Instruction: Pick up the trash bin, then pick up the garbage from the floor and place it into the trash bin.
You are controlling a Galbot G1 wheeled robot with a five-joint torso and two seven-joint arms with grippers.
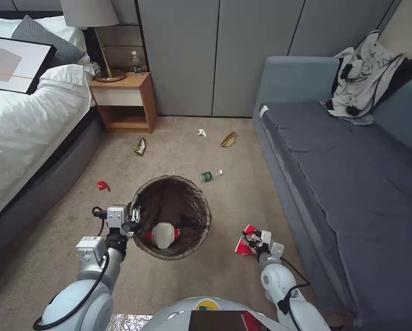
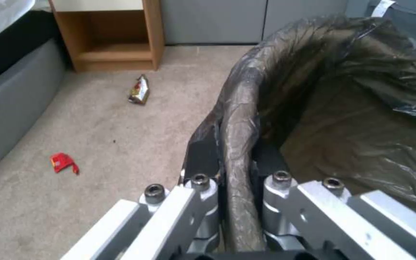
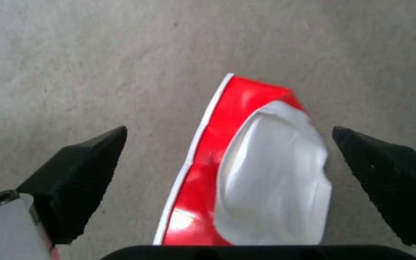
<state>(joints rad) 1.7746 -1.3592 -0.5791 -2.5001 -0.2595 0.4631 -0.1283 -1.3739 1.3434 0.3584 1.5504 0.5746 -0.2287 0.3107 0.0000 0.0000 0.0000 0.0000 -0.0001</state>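
The trash bin (image 1: 174,216) with its dark bag liner (image 2: 343,108) hangs in front of me. My left gripper (image 1: 134,216) is shut on the bin's rim (image 2: 237,144), one finger inside and one outside. A crushed red-and-white cup (image 1: 162,235) lies inside the bin. My right gripper (image 1: 251,240) is open, low over the carpet. Its black fingertips (image 3: 87,162) stand on either side of another crushed red-and-white cup (image 3: 261,173), which lies between them on the floor (image 1: 243,243). More garbage lies farther off: a small bottle (image 1: 210,175), a red scrap (image 1: 103,185), a snack wrapper (image 1: 140,146), a brown paper bag (image 1: 228,139), a white tissue (image 1: 202,133).
A grey sofa (image 1: 353,174) runs along the right, close to the right arm. A bed (image 1: 26,128) stands on the left, a wooden nightstand (image 1: 123,99) with a lamp and bottle at the back. Open carpet lies between them.
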